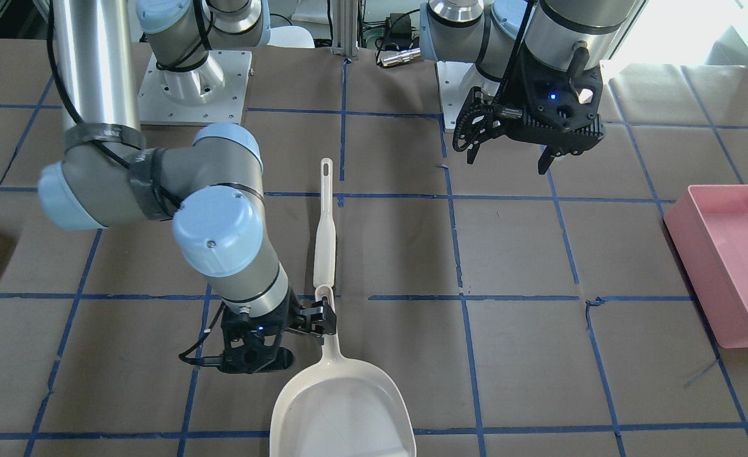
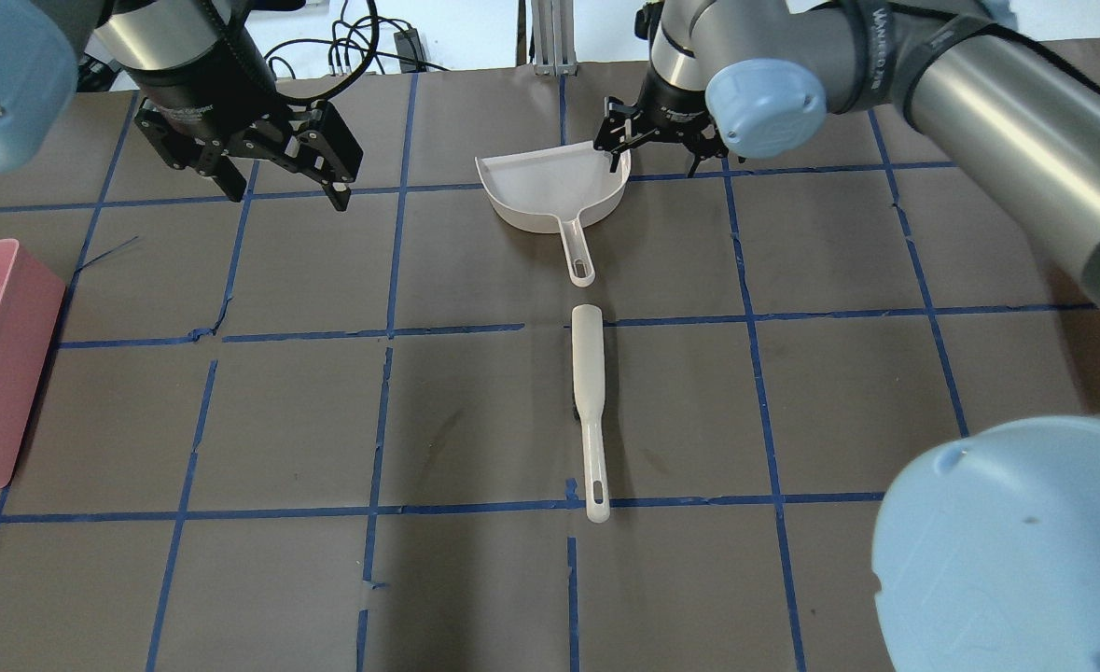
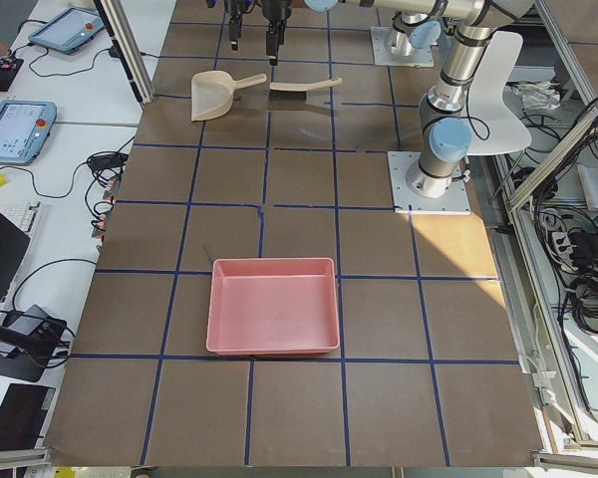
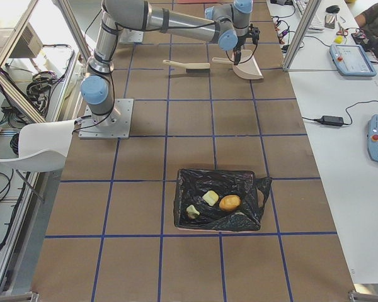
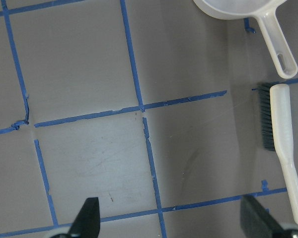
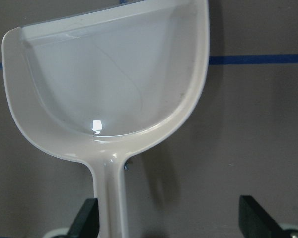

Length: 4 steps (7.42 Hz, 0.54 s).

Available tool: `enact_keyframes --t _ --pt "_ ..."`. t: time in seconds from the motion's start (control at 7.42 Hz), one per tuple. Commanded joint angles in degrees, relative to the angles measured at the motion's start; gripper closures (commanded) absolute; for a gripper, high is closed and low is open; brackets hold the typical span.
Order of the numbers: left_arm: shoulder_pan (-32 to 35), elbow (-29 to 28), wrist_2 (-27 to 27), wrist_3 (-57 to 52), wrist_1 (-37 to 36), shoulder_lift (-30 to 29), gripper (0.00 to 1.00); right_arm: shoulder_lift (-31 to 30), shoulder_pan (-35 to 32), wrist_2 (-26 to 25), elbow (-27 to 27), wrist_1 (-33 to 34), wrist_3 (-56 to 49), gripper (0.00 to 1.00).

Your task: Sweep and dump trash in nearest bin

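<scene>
The dustpan lies flat on the table, end to end with the brush, its handle off-centre under the spread right pincer, so closing there could shove or twist it aside; the left pincer hangs apart, empty.

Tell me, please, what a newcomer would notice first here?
The white dustpan and brush lie end to end at the table's middle, the open right gripper at the dustpan's handle. A bright pink tub sits at the table's left end, a black bag-lined bin of food scraps at the right.
</scene>
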State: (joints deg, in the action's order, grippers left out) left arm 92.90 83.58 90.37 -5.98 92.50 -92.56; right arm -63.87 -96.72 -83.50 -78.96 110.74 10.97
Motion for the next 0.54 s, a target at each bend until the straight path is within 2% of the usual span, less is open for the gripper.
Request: enact_keyframes --t 0.0,0.13,0.4 --pt "0.0 0.0 0.3 0.0 0.1 0.0 0.00 -10.3 4.3 -2.6 -0.8 -12.3 -0.1 0.00" --pt "0.0 0.0 0.3 0.0 0.1 0.0 0.00 -16.1 7.1 -3.0 -2.3 -17.2 -0.2 0.00" --pt "0.0 0.0 0.3 0.0 0.1 0.0 0.00 -22.4 10.1 -2.2 -10.4 -18.5 -4.3 0.00"
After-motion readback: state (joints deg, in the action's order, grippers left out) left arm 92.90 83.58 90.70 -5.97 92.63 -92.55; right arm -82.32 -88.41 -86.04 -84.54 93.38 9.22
